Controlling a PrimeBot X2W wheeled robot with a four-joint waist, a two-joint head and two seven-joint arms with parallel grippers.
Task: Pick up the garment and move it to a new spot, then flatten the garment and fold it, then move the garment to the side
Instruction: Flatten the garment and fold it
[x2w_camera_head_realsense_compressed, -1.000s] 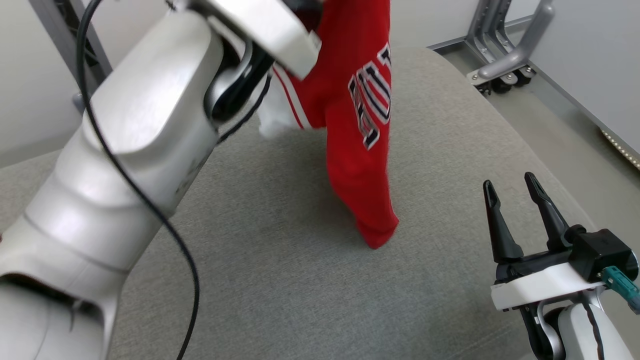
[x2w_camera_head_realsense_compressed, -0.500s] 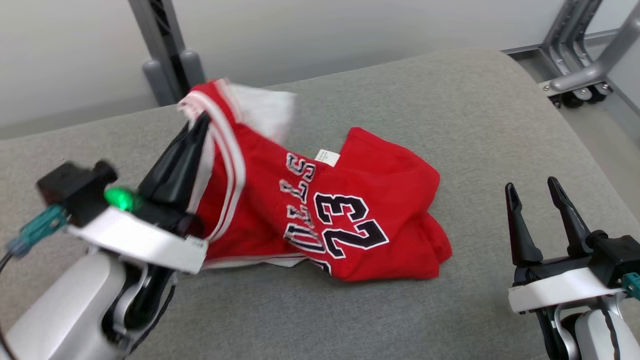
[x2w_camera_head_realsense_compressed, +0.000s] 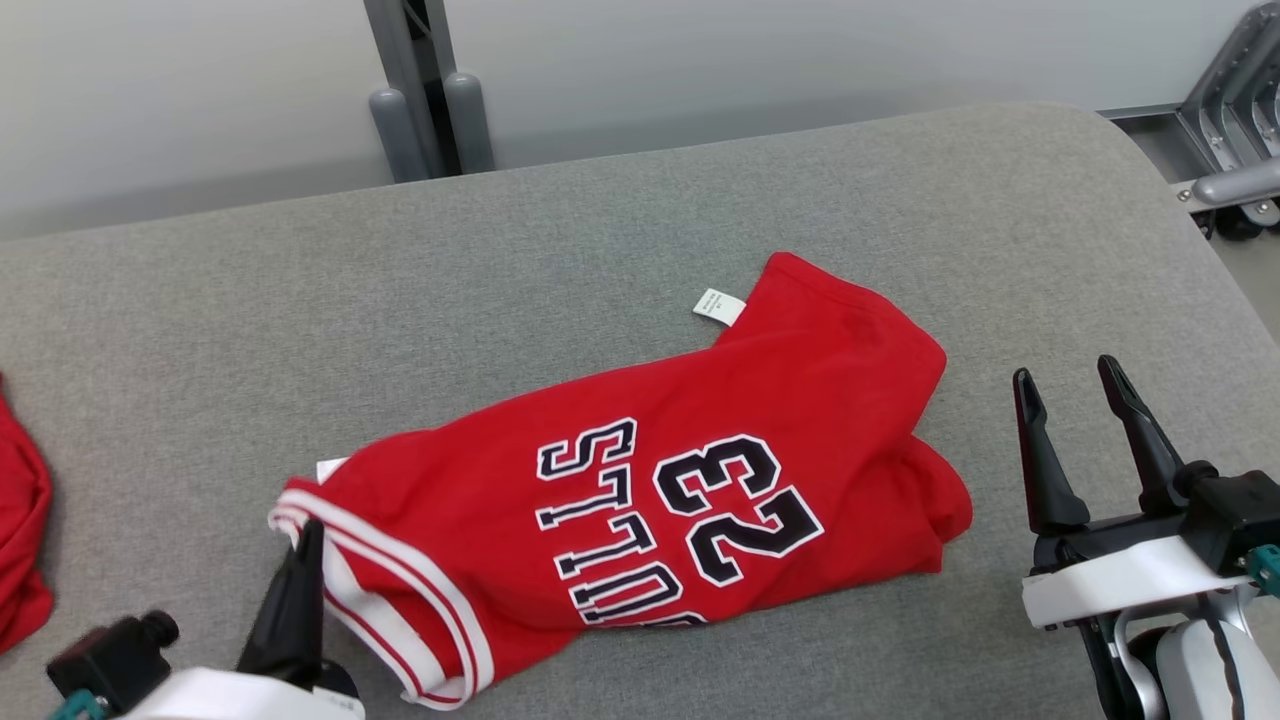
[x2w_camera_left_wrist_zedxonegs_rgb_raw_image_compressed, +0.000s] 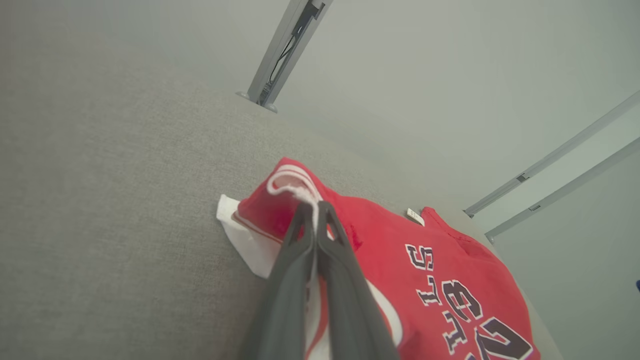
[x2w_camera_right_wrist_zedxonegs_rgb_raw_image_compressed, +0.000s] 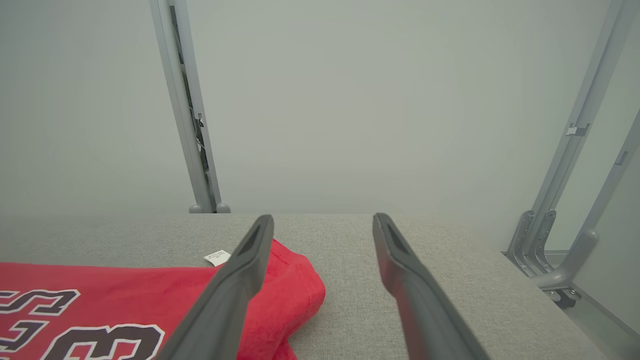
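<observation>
On the grey pad (x2w_camera_head_realsense_compressed: 600, 250), where's the jersey (x2w_camera_head_realsense_compressed: 700, 440)? (lead)
Lying rumpled mid-pad, number facing up. My left gripper (x2w_camera_left_wrist_zedxonegs_rgb_raw_image_compressed: 314, 212) is clamped on its striped trim at the near-left corner. (op)
Right side? (lead)
Right gripper (x2w_camera_head_realsense_compressed: 1064, 372) spread wide, nothing in it, hanging just off the jersey's right end. (op)

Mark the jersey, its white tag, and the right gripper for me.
jersey (x2w_camera_head_realsense_compressed: 647, 500), head view, red fabric between lettering and number.
white tag (x2w_camera_head_realsense_compressed: 719, 305), head view, label centre.
right gripper (x2w_camera_head_realsense_compressed: 1064, 370), head view, midway between fingertips.

Grey fabric tabletop (x2w_camera_head_realsense_compressed: 640, 200), pale wall (x2w_camera_head_realsense_compressed: 800, 50), grey metal post (x2w_camera_head_realsense_compressed: 415, 40).
</observation>
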